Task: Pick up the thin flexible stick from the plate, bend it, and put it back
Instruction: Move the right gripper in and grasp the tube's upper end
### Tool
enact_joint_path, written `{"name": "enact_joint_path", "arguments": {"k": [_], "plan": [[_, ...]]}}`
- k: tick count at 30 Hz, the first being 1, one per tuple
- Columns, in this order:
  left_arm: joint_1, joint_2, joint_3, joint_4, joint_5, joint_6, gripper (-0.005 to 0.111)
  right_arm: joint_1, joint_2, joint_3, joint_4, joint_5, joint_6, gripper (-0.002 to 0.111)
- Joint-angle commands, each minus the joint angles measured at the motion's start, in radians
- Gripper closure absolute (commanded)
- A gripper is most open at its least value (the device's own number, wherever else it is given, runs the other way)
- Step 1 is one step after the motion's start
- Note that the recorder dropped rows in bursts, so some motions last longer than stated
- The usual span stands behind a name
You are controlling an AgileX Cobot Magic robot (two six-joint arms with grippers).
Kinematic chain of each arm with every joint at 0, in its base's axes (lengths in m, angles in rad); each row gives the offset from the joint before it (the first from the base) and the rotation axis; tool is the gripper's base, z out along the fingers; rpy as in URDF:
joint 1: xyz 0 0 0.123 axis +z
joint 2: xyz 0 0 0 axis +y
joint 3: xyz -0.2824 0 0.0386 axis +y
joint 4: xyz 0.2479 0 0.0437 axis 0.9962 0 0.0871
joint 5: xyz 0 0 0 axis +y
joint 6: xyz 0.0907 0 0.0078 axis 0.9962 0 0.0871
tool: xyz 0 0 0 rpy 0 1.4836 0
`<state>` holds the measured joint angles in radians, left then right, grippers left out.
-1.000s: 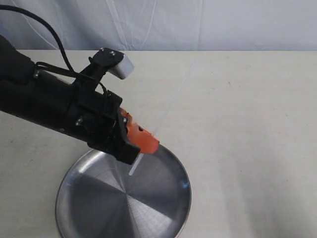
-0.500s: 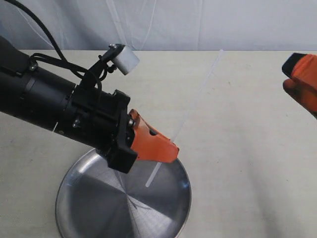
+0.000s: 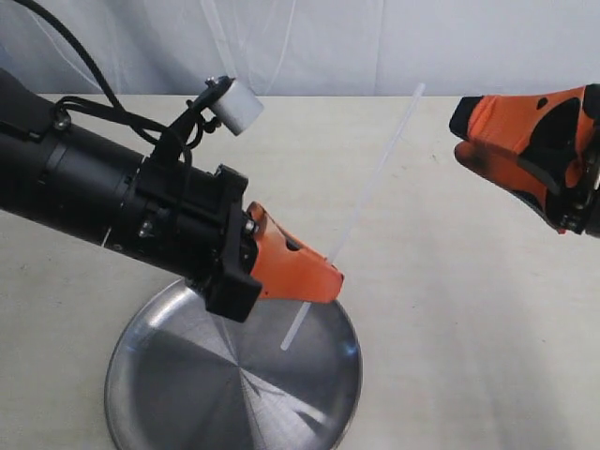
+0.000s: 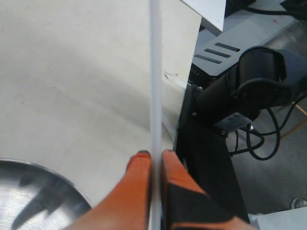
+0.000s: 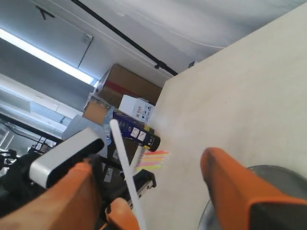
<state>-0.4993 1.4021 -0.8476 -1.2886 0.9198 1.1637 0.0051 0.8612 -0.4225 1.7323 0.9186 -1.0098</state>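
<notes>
Two hands are needed for the bend above the tabletop [image 3: 450, 328] and the plate [image 3: 187, 394], lower left: the free top end is best pinched lightly and flexed slowly. The left hand [image 3: 321, 281] is clamped low on the thin flexible stick [image 3: 371, 178], which is slanted at centre, lifted off the plate. The right hand [image 3: 461, 136], upper right, is spread open, not touching it.

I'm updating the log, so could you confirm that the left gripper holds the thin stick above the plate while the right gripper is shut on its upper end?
Not quite: the right gripper is open and clear of the thin stick, as the exterior view shows. The left gripper does hold it above the plate.
</notes>
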Motion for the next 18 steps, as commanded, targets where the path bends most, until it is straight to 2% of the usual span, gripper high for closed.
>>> {"name": "enact_joint_path", "arguments": {"k": [1,12,18], "plan": [[-0.005,-0.011,-0.004,-0.027,-0.008,0.005,0.107,-0.004,0.003,-0.044,0.012,0.036,-0.032,0.048],[-0.007,-0.011,-0.004,-0.087,-0.004,0.045,0.107,-0.004,0.058,-0.066,0.012,0.042,-0.069,0.048],[-0.042,-0.011,-0.004,-0.097,-0.009,0.046,0.107,-0.004,0.088,-0.093,0.012,0.100,-0.092,0.048]]}}
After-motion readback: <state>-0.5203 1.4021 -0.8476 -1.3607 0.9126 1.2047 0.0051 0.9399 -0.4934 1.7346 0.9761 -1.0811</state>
